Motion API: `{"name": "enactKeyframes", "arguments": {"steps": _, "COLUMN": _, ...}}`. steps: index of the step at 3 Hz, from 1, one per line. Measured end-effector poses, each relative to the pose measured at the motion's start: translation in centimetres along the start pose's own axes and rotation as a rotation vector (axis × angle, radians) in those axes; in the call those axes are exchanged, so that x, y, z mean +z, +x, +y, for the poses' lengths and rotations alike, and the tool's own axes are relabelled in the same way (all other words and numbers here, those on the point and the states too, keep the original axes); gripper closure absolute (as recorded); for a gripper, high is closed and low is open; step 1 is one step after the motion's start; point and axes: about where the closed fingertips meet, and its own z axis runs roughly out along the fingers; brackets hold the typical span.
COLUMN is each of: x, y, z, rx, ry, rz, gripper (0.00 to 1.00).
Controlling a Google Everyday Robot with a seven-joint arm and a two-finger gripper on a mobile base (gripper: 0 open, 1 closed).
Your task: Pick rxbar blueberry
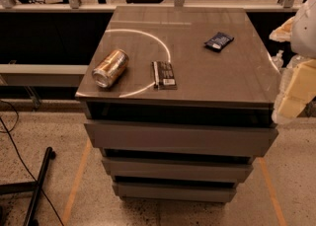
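Probably light, flat and slick-wrapped, the rxbar blueberry (218,41) lies at two o'clock on the cabinet top (197,74); pinch across its narrow width. The gripper (295,91) hangs at three o'clock, wide open.

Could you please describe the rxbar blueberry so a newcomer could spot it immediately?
On top of the grey drawer cabinet, look toward the back right, nearest the gripper off the right edge. The rxbar blueberry lies there alone: short, navy-blue, white lettering, unlike the longer black bar and gold can at the front.
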Motion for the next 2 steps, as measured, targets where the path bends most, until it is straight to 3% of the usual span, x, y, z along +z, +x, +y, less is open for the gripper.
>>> {"name": "enactKeyframes", "arguments": {"steps": 1, "x": 0.0, "y": 0.0, "z": 0.0, "rx": 0.0, "ry": 0.001, "rz": -0.001, "gripper": 0.0}}
{"name": "enactKeyframes", "arguments": {"steps": 2, "x": 1.1, "y": -0.7, "z": -2.3, "rx": 0.001, "ry": 0.01, "rz": -0.04, "gripper": 0.0}}
